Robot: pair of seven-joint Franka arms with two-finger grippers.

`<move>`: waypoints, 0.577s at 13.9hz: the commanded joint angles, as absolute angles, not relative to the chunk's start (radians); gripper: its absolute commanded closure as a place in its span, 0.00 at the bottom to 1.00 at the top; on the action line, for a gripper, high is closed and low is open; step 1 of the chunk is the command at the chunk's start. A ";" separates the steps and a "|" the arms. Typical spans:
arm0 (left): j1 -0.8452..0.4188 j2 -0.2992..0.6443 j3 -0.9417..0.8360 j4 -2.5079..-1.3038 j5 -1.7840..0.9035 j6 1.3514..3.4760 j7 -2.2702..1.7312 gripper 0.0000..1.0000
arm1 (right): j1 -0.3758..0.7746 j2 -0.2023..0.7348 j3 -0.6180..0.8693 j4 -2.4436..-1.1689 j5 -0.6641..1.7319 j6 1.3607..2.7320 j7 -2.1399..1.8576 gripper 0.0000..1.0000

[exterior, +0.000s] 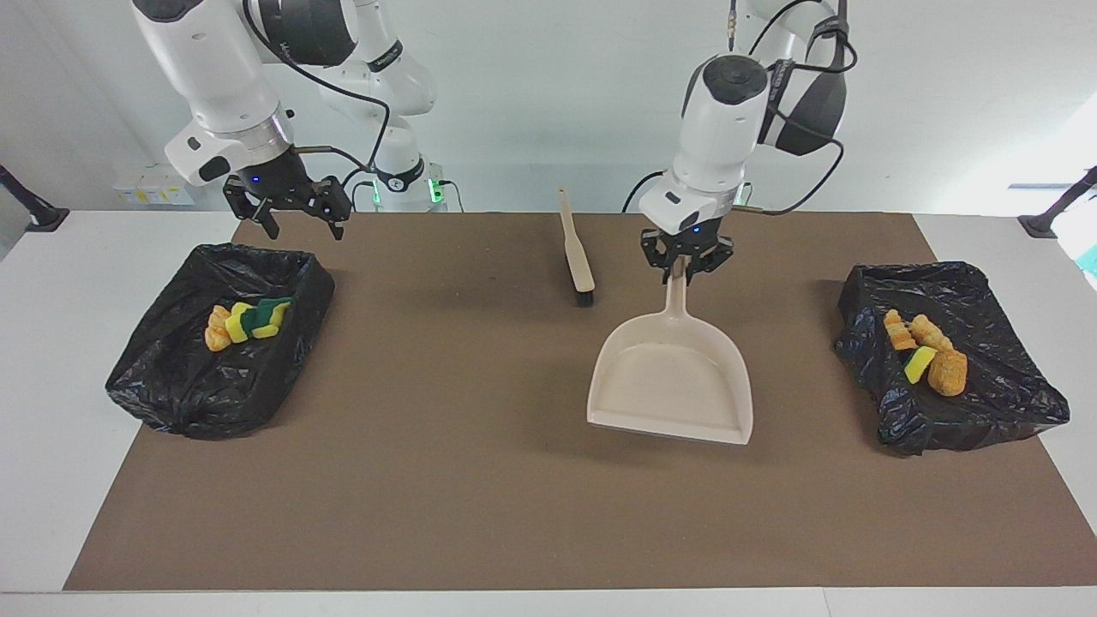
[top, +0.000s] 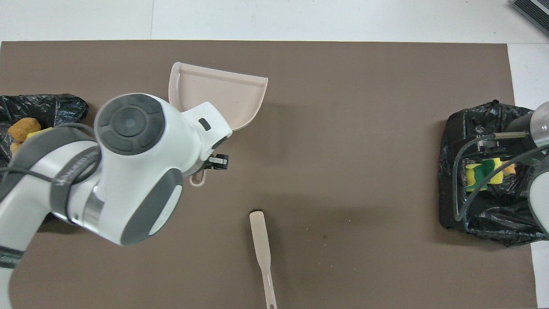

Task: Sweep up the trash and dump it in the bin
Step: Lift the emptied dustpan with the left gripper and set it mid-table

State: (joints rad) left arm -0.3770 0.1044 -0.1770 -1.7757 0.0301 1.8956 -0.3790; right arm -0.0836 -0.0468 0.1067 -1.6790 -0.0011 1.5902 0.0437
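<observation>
While your left gripper (exterior: 685, 264) clamps the dustpan (exterior: 673, 383) by its handle, the pan hangs tilted over the middle of the brown mat (exterior: 480, 480), mouth away from the robots. Your brush (exterior: 576, 248) lies just beside it, nearer the robots, bristle end pointing away from them. Your right gripper (exterior: 290, 214) hangs with jaws spread wide and nothing in them, over one black-lined bin (exterior: 180, 394). Trash sits in both bins: yellow, green and orange bits (exterior: 244, 321) in that one, orange pieces and a yellow chunk (exterior: 927, 351) in the other bin (exterior: 986, 411) at the left arm's end. Nothing stands between pan and brush.
</observation>
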 commanded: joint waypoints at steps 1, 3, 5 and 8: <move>-0.437 0.222 -0.155 -1.730 0.012 2.027 -0.526 1.00 | -0.089 -0.067 0.107 -1.709 0.011 1.621 -0.015 0.00; -0.459 0.265 -0.155 -1.730 -0.021 2.077 -0.541 1.00 | -0.089 -0.067 0.107 -1.707 0.003 1.621 -0.025 0.00; -0.489 0.298 -0.155 -1.738 -0.026 2.153 -0.541 1.00 | -0.089 -0.066 0.107 -1.707 0.002 1.621 -0.025 0.00; -0.523 0.324 -0.155 -1.741 -0.047 2.174 -0.543 1.00 | -0.087 -0.061 0.107 -1.701 -0.006 1.618 -0.038 0.00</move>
